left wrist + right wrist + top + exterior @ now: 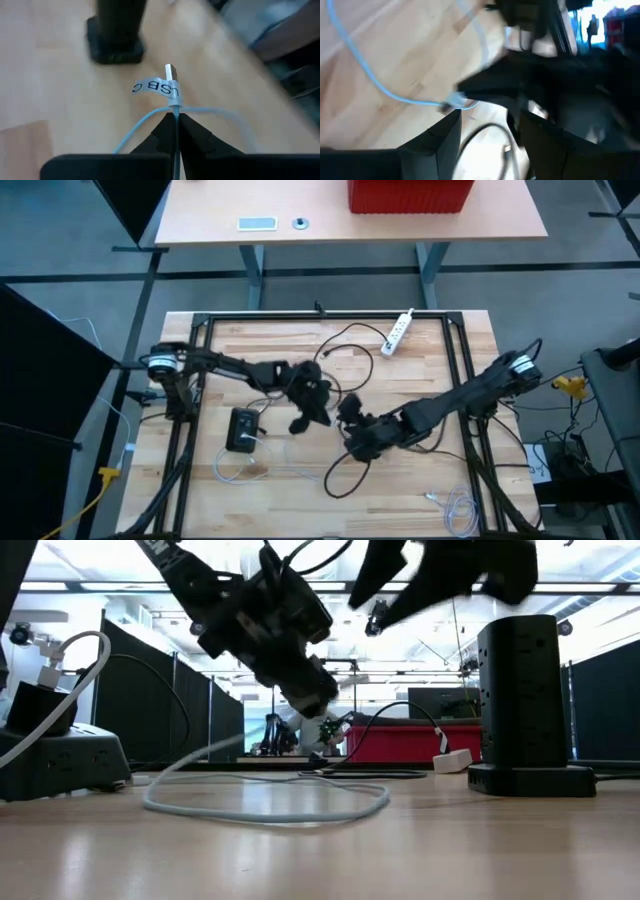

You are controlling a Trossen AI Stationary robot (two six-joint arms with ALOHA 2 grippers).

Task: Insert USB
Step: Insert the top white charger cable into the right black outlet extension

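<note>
A white USB cable (250,470) lies in loops on the wooden table. Its plug end (170,72) carries a white paper label reading "USB C". My left gripper (176,116) is shut on this cable above the table's middle (318,405) and tilts downward in the low view (318,705). A black tower power strip (522,700) stands upright on its base, ahead of the plug in the left wrist view (117,30). My right gripper (487,122) is open, holds nothing and hovers just right of the left gripper (357,440). My left gripper pinches the white cable (176,107) between its two shut fingers, just behind the labelled plug. The metal plug tip (170,70) sticks out beyond the fingertips, lifted clear of the table. The rest of the cable falls away slack on both sides to the tabletop (260,805).
A black box (243,428) with the white cable running into it sits left of centre. A white power strip (398,330) and black cable loops (350,350) lie toward the far edge. Another light cable (455,505) lies near the right corner. A black frame (200,380) borders the table.
</note>
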